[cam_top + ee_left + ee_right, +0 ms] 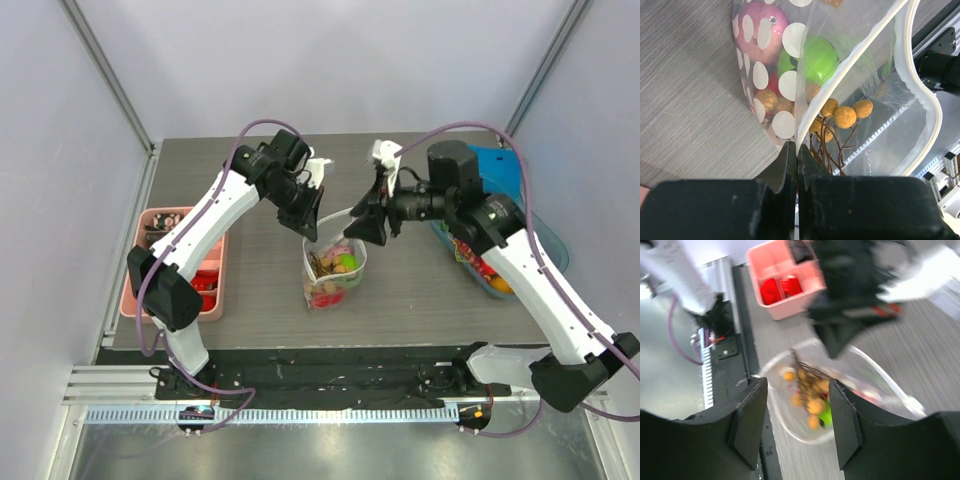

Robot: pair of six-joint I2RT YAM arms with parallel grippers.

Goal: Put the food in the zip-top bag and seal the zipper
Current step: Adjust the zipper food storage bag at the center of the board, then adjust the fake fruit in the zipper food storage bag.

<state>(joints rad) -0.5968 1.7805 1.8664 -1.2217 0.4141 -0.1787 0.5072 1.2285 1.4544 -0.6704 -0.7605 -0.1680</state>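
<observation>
The dotted clear zip-top bag (335, 268) stands open mid-table, holding a green piece (817, 57), a pink piece (760, 25) and a twig of orange berries (845, 116). My left gripper (310, 225) is shut on the bag's far-left rim; in the left wrist view its jaws (796, 149) pinch the whitish zipper strip (850, 56). My right gripper (365, 228) is open and empty, hovering over the right side of the mouth. In the right wrist view the gripper (797, 405) frames the open bag (790, 425) and the food inside, blurred.
A pink compartment tray (160, 290) with red pieces sits at the table's left edge, also in the right wrist view (771, 260). A clear blue-tinted tub (545, 240) with more food stands at the right, partly under my right arm.
</observation>
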